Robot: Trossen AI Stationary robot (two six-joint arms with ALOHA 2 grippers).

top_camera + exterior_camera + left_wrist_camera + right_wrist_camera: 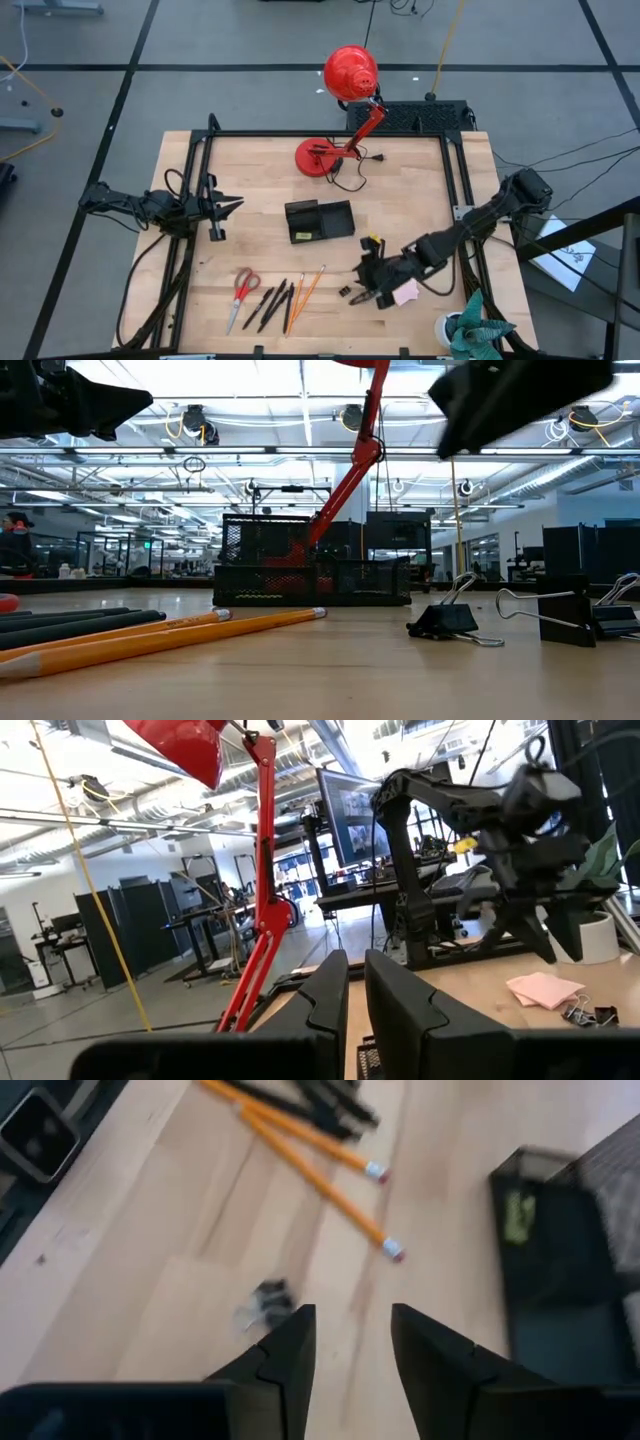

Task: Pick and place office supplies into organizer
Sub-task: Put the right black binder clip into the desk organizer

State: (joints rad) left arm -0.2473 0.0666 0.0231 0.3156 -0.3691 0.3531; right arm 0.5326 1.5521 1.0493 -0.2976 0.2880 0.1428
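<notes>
Nearest us, our right gripper (348, 1342) hovers with fingers apart, empty, a tiny black metal binder clip (268, 1296) just beside on its left.

The left gripper (355, 995) pointed its nearly closed fingers across the table toward the right arm (500, 815), a pink pad (543, 988) and what looked like clips (588, 1013), with a red lamp (255, 870) alongside.
</notes>
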